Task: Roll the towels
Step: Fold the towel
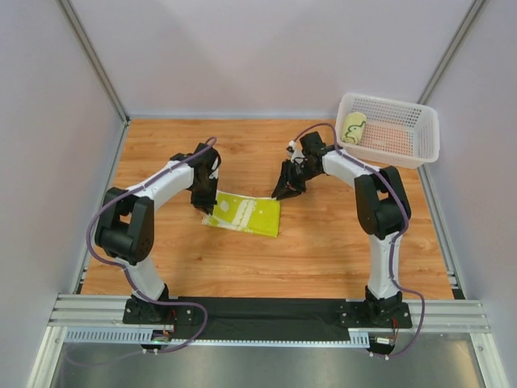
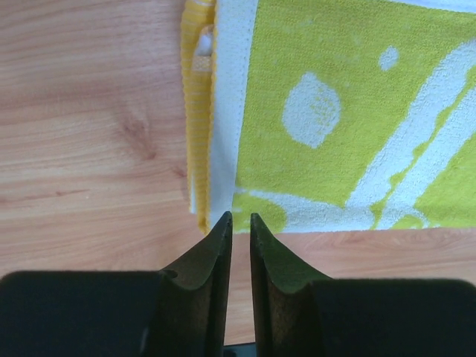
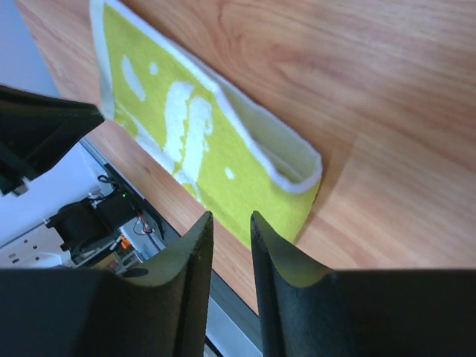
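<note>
One towel (image 1: 242, 214), lime green with white prints, lies folded flat on the wooden table; the left wrist view shows its yellow end band and the towel (image 2: 335, 149) face. A second towel (image 1: 353, 127) sits rolled inside the basket. My left gripper (image 1: 208, 206) hovers at the flat towel's left end, its jaws (image 2: 240, 217) a narrow gap apart with only bare wood between them. My right gripper (image 1: 283, 190) stands off the towel's upper right corner, tilted, nearly shut and empty (image 3: 230, 216). In the right wrist view the towel (image 3: 201, 141) shows a doubled, folded edge.
A white perforated basket (image 1: 420, 137) stands at the back right corner of the table. Grey walls enclose the table (image 1: 323, 242) on three sides. A black strip and metal rails run along the near edge by the arm bases.
</note>
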{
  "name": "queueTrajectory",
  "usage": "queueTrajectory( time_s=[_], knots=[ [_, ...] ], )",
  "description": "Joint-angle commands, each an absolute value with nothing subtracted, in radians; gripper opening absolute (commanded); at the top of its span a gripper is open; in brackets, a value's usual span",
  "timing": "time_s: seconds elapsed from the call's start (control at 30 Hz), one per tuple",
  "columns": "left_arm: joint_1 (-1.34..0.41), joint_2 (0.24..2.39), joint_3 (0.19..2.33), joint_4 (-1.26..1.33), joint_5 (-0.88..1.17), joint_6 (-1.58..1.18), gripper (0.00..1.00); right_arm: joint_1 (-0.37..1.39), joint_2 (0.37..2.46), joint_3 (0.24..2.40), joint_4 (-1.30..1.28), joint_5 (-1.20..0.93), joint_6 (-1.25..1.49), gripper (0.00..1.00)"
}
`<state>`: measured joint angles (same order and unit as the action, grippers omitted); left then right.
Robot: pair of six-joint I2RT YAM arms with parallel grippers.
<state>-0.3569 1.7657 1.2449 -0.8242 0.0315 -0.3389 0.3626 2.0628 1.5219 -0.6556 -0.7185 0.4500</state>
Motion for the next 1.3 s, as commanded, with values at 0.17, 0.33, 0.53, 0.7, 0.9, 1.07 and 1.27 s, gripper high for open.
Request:
queueTrajectory(
  time_s=[0.17, 0.33, 0.53, 0.7, 0.9, 1.07, 1.27],
  knots=[
    [-0.357, 1.719, 1.227, -0.838, 0.018, -0.354, 0.19, 0.367, 2.177, 1.529, -0.578, -0.726, 0.483, 0.17],
    [-0.354, 1.787, 1.209, -0.804, 0.026, -0.35, 0.19, 0.345, 2.172, 1.462, -0.558, -0.696, 0.473, 0.13],
    [-0.35, 1.864, 1.216, -0.784, 0.002, -0.339, 0.18, 0.334, 2.134, 1.35, -0.545, -0.661, 0.446, 0.1],
    [-0.348, 1.905, 1.265, -0.798, -0.064, -0.319, 0.18, 0.334, 2.05, 1.226, -0.535, -0.632, 0.453, 0.08],
    [-0.351, 1.884, 1.341, -0.85, -0.123, -0.318, 0.18, 0.336, 1.916, 1.209, -0.624, -0.578, 0.423, 0.27],
    [-0.37, 1.789, 1.397, -0.91, -0.135, -0.334, 0.28, 0.336, 1.821, 1.281, -0.702, -0.508, 0.4, 0.52],
    [-0.495, 1.613, 1.548, -0.991, -0.352, -0.301, 0.38, 0.336, 1.616, 1.246, -0.607, -0.336, 0.402, 0.73]
  ],
)
